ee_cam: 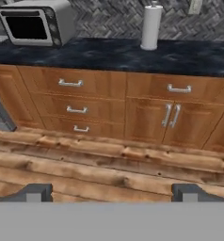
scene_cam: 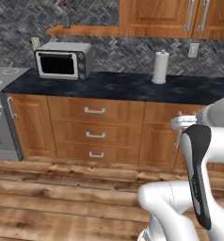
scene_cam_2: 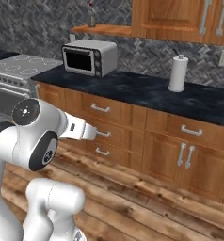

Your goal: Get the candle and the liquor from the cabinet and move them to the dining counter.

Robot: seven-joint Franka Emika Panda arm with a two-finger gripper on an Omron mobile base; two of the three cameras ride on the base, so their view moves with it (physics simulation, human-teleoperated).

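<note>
Pincer wide, empty, above wooden floor, facing lower drawers. Liquor on open shelf beside wall cabinet, above microwave at worktop left end. Paper roll mid-worktop.

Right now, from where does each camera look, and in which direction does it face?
Left base view: behind the arm, to its left, facing the marble wall counter; white arm at lower right.
Right base view: behind the arm, to its right, facing the same counter at a slant; arm at lower left.
Hand view: on the hand, looking forward and down at the drawers; open gripper, its tips at the bottom.
All three share the microwave and paper towel roll.
</note>
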